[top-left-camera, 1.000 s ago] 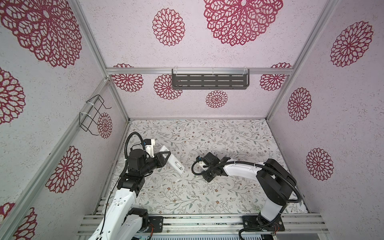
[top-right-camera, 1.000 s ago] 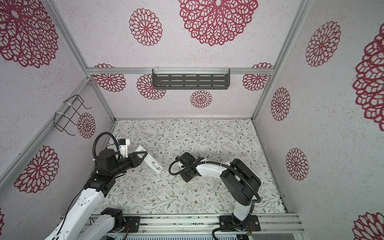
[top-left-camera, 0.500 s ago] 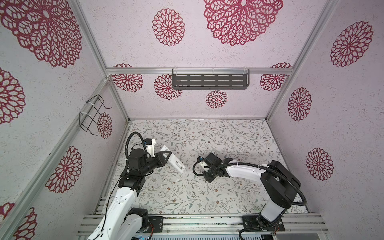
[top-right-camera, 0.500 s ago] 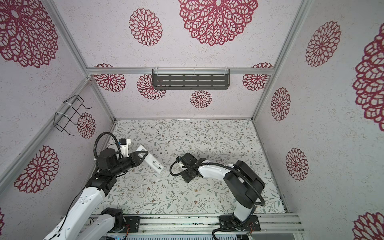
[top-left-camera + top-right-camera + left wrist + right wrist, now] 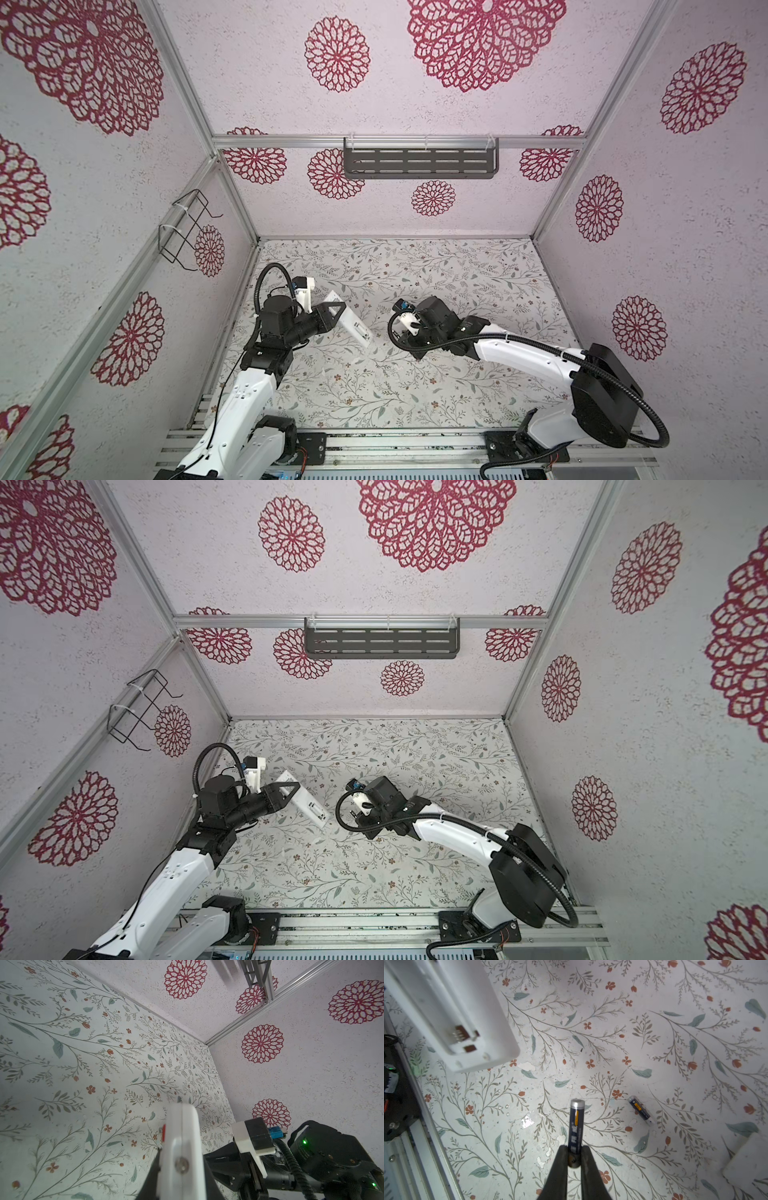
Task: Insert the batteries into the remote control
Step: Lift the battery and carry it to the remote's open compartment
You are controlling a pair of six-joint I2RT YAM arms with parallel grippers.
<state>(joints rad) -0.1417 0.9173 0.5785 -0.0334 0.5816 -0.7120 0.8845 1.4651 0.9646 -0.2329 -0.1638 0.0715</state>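
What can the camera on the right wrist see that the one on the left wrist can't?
Only the right wrist view shows the right pincer gripping a battery, a spare battery lying on the table, and the remote control with its battery bay open. Only the left wrist view shows the right arm from outside and the red-flowered walls. Both show the white remote control and the floral table.

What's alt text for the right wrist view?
The right gripper pinches a dark battery by one end, its silvery tip pointing out over the floral table. A second battery lies on the table, and the white remote shows its open battery bay close by.
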